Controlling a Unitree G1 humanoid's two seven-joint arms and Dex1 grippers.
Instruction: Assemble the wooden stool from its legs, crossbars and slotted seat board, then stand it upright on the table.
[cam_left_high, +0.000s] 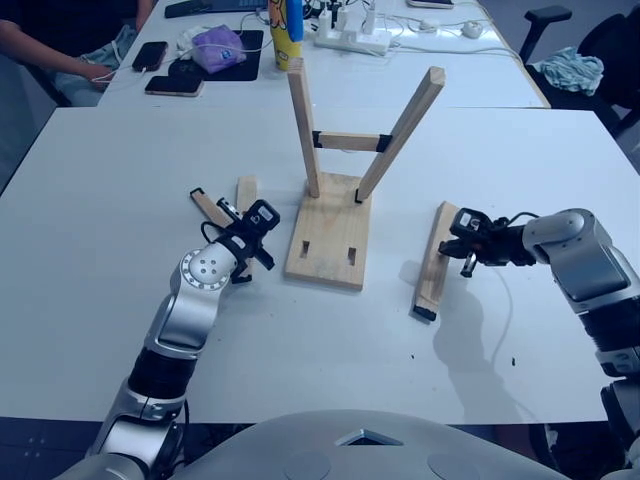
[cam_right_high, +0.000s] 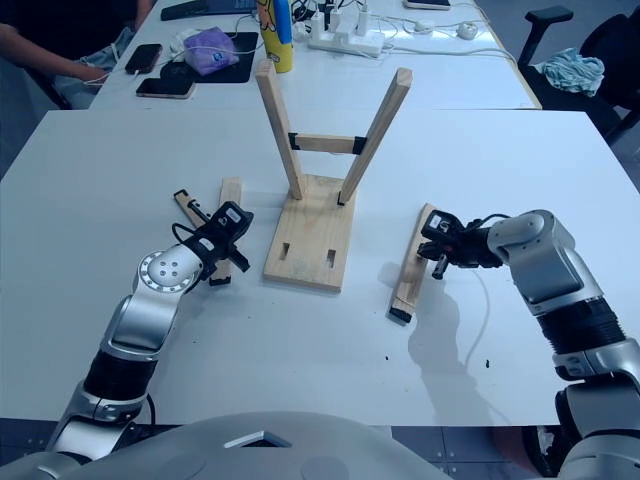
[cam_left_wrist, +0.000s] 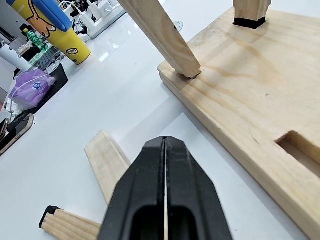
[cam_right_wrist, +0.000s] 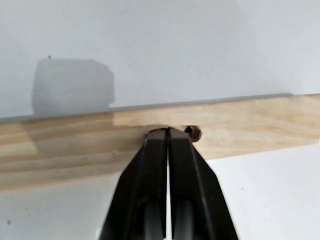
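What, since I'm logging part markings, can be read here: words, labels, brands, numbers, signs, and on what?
No text can be read.
Yellow bottle: cartoon print, any lettering too blurred to read.
Purple packet: label too small and blurred to read.
Seat board: bare wood, no markings visible.

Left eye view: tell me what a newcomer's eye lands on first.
The half-built stool at mid-table: the slotted seat board lies flat with two legs standing in its far slots, splayed apart and joined by a crossbar. To its right a loose leg lies on the table with the right gripper, fingers shut, at its edge. To its left the left gripper, also shut, is beside two loose wooden pieces.
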